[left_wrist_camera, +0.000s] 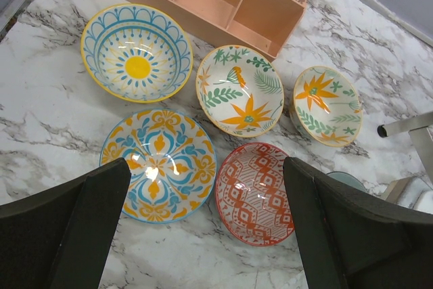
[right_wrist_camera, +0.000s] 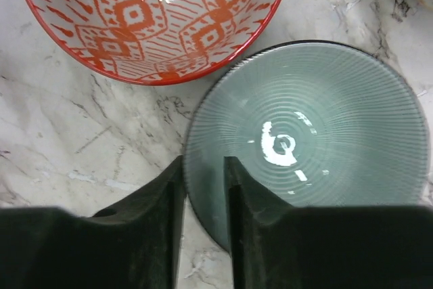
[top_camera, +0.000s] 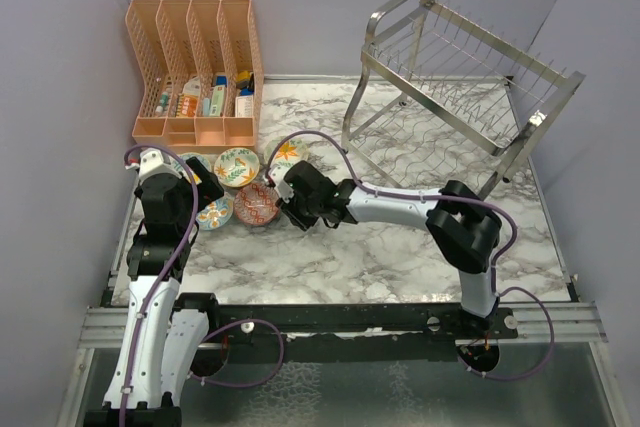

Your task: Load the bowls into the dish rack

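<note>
While our left gripper [left_wrist_camera: 204,164] hangs wide open above the bowls [left_wrist_camera: 137,52], our right gripper [right_wrist_camera: 203,167] is almost closed and pinches the rim of the teal bowl [right_wrist_camera: 304,140]. One finger is inside that bowl and one is outside. The teal bowl sits on the bench [top_camera: 400,247], just beside the red bowl [right_wrist_camera: 152,18]. We see all six bowls bunched at the left, near the peach box [top_camera: 195,67]. The rack [top_camera: 455,72] stands at the back right, well apart from them.
</note>
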Action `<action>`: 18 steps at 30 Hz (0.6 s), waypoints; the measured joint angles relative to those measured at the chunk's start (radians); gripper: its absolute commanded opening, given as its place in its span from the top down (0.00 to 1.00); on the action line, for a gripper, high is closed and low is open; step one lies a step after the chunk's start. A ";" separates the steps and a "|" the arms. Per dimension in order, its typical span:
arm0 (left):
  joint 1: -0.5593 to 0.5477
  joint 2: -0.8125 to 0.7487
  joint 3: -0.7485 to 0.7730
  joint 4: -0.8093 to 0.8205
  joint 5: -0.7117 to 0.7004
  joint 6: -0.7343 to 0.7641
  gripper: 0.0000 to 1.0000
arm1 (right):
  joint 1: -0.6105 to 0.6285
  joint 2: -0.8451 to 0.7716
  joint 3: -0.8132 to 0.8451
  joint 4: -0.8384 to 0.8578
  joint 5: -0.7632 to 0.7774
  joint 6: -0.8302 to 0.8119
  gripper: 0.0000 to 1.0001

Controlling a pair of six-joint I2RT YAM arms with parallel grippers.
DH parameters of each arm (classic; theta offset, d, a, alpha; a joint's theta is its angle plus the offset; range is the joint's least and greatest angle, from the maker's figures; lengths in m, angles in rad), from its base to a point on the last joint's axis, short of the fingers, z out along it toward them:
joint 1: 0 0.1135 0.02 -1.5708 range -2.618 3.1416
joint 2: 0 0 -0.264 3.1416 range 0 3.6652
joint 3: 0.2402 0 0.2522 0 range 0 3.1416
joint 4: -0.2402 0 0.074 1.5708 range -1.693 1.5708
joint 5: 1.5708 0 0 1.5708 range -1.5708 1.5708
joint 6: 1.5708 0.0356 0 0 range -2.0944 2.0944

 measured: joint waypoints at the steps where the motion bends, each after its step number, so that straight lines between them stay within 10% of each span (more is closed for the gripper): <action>1: 0.000 0.000 0.000 0.000 0.000 0.000 0.01 | 0.001 0.000 0.000 0.000 0.006 0.000 0.86; 4: 0.000 0.000 0.000 0.000 0.000 0.000 0.01 | 0.003 0.000 0.000 0.009 0.030 -0.005 0.98; 18: 0.000 0.000 0.000 0.000 0.000 0.000 0.01 | 0.006 -0.060 -0.043 0.061 0.095 0.105 0.99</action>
